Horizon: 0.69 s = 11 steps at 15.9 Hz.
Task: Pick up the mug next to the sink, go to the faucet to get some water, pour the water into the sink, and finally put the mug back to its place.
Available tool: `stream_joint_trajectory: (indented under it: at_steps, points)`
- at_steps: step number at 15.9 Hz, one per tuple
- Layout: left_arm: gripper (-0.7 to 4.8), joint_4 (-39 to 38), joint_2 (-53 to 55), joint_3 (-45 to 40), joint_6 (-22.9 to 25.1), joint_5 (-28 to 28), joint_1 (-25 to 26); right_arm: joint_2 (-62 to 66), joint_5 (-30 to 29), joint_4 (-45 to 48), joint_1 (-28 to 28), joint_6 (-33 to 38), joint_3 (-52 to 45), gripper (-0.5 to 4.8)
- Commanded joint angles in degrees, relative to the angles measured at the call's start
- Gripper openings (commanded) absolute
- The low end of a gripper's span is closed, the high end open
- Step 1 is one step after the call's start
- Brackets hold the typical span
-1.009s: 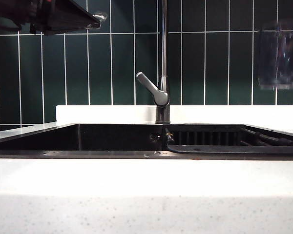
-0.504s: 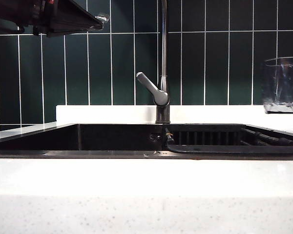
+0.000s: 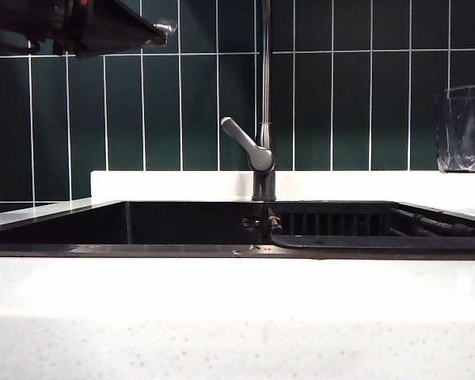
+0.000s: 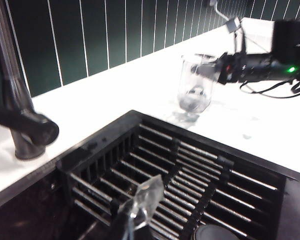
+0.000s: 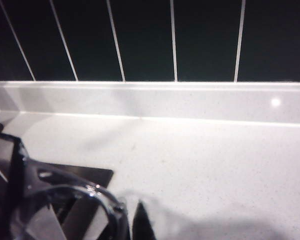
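The clear glass mug is held upright at the far right, its base above the white countertop beside the sink. My right gripper is shut on the mug's wall at the rim. In the right wrist view the rim curves past one dark fingertip. The faucet rises mid-scene with its grey lever. My left gripper hovers high at the upper left, shut and empty, left of the slatted rack.
A dark green tiled wall backs the counter. A round dark drain plug lies on top of the rack. The broad front countertop runs along the sink's near rim. The right arm's body and cables hang over the counter behind the mug.
The mug came down from high at the right and shifted a little further right and back, to a little above the counter. The left gripper stayed where it was.
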Motion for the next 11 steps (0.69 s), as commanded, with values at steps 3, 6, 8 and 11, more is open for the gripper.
stream_joint_trajectory:
  at_steps: [3,6,8,11]
  points:
    - [-0.06,0.83,-0.13,0.13,0.20,0.42,0.04,4.79,-0.02,1.29,-0.04,-1.55,4.13,-0.07]
    - [-0.06,0.90,-0.13,0.13,0.20,0.42,0.04,5.01,1.25,1.60,-0.04,-4.76,4.22,-0.07]
    - [-0.06,1.11,-0.13,0.13,0.20,0.42,0.04,5.14,1.53,1.57,-0.17,-6.23,4.22,-0.07]
    - [-0.05,1.20,-0.13,0.13,0.15,0.42,0.04,6.64,1.44,2.25,-0.17,-6.12,4.20,-0.07]
